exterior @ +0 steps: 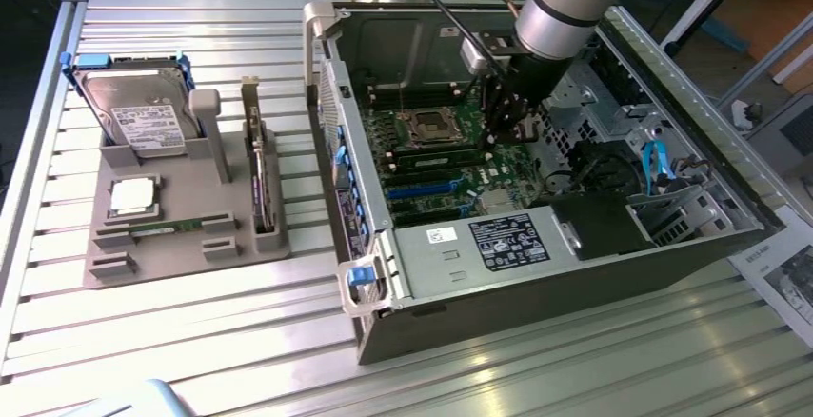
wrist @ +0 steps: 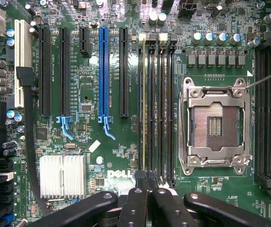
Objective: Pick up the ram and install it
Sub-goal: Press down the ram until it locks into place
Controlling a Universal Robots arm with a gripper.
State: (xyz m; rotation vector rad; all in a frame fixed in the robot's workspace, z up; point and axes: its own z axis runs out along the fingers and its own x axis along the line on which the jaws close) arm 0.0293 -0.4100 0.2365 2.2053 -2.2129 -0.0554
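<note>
Though unclear if clicked home, looks like long thin green ram stick [wrist: 143,109] sat in black memory slots [wrist: 160,109], under black gripper [wrist: 147,193] squeezed shut.

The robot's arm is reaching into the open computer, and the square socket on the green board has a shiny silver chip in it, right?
Not quite. The arm does reach into the open computer, but the square socket is empty: the wrist view shows bare contacts inside its metal frame.
</note>
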